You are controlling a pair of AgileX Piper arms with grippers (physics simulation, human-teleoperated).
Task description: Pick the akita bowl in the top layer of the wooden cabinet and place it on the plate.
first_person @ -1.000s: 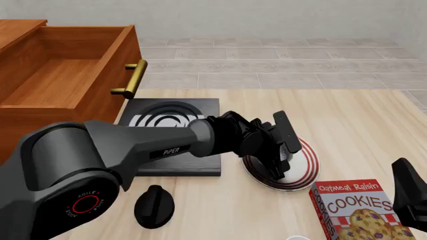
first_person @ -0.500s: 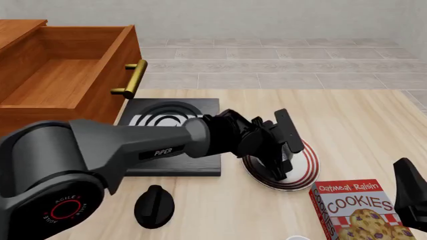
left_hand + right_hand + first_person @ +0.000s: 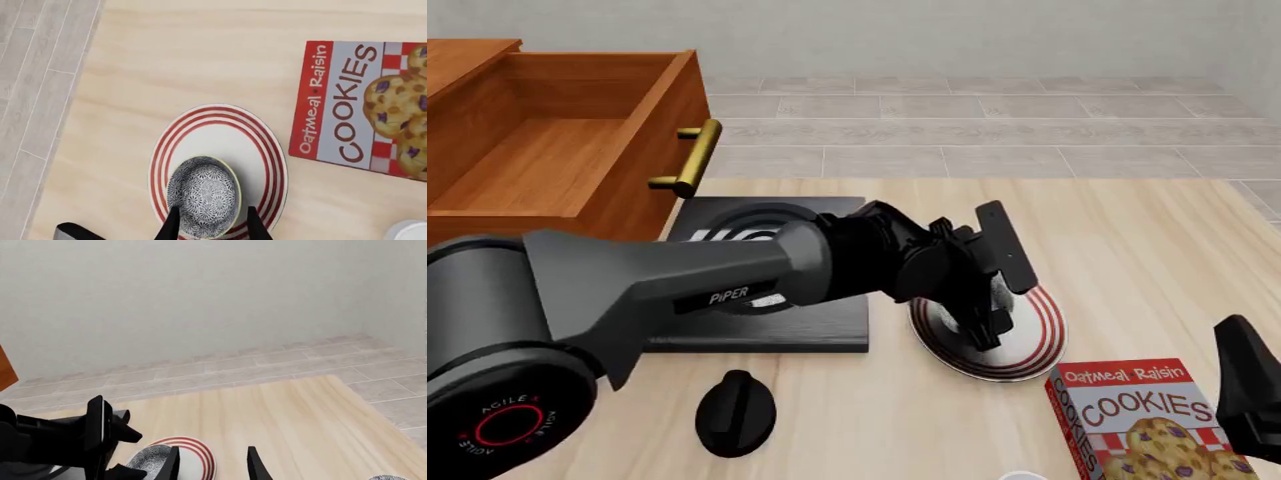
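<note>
The akita bowl (image 3: 200, 187), black-and-white patterned with a pale rim, rests on the red-ringed white plate (image 3: 220, 132), toward one side of it. My left gripper (image 3: 212, 219) is open, its fingers (image 3: 172, 225) straddling the bowl with a small gap on one side. In the front view the left gripper (image 3: 994, 288) hangs over the plate (image 3: 1034, 340) and hides the bowl. The wooden cabinet's top layer (image 3: 561, 150) stands pulled out, showing bare wood. My right gripper (image 3: 212, 465) is open and holds nothing; it sits at the table's right edge (image 3: 1238, 385).
A black stove (image 3: 761, 290) lies between cabinet and plate, a black knob (image 3: 737, 412) in front of it. An Oatmeal Raisin Cookies box (image 3: 1148, 420) lies right of the plate. A white round object (image 3: 410, 232) shows near the box. The brass drawer handle (image 3: 694, 160) juts out.
My left arm has swung a little left and back, and its gripper has risen slightly above the plate. The right arm has not moved.
</note>
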